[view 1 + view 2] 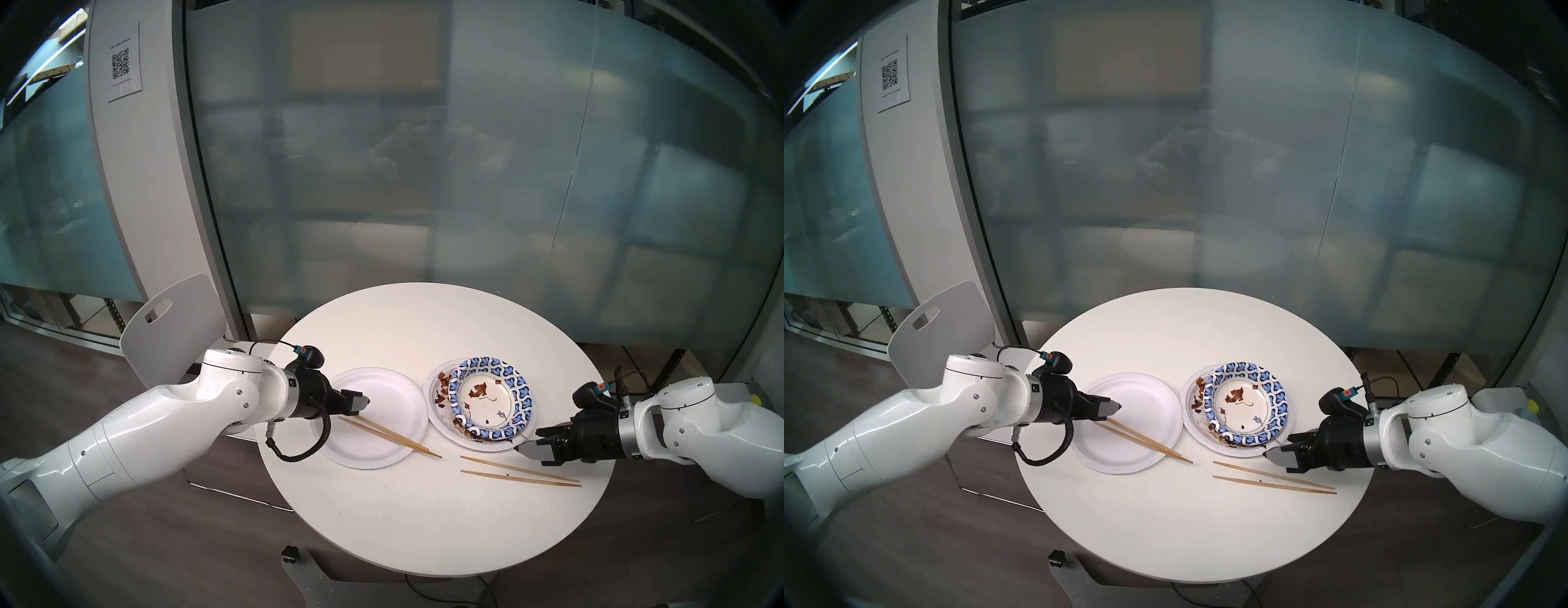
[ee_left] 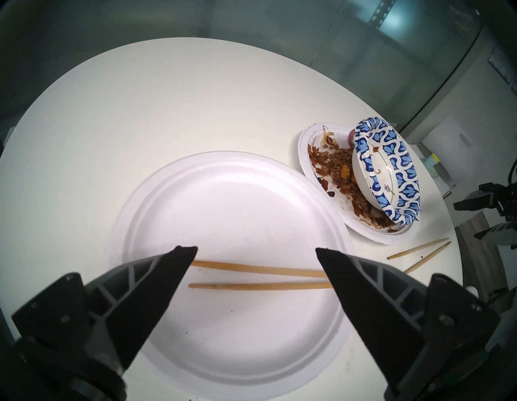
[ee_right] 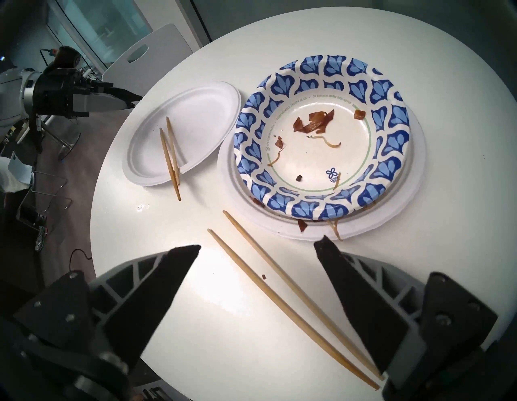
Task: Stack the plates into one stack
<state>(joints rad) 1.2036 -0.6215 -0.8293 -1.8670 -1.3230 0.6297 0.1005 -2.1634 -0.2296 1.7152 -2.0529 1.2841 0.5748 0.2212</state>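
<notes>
In the head stereo left view, a round white table [image 1: 424, 509] fills the lower middle. Left of centre lies a plain white round paper plate [image 1: 382, 407] with a pair of thin wooden chopsticks [image 1: 394, 435] across its lower edge, their tips on the table. The left gripper [image 1: 362, 401] hangs over this plate's left rim, its fingers spread and empty. Right of centre sits the stack [image 1: 479, 403]: a blue-and-white patterned paper plate [image 1: 519, 403] nested on a second white paper plate [image 1: 437, 397] strewn with brown food scraps. The right gripper [image 1: 534, 443] hovers at the stack's lower right edge, wide apart, holding nothing. A second pair of wooden chopsticks [image 1: 519, 475] lies below the stack.

The head stereo right view shows the same layout.

In the left wrist view, both black fingers [image 2: 156, 280] stand apart at the bottom over the plain plate, the first chopsticks between them; the stack is at the right.

In the right wrist view, the spread fingers [image 3: 167, 280] frame the second chopsticks; the stack sits upper right, the plain plate upper left.
</notes>
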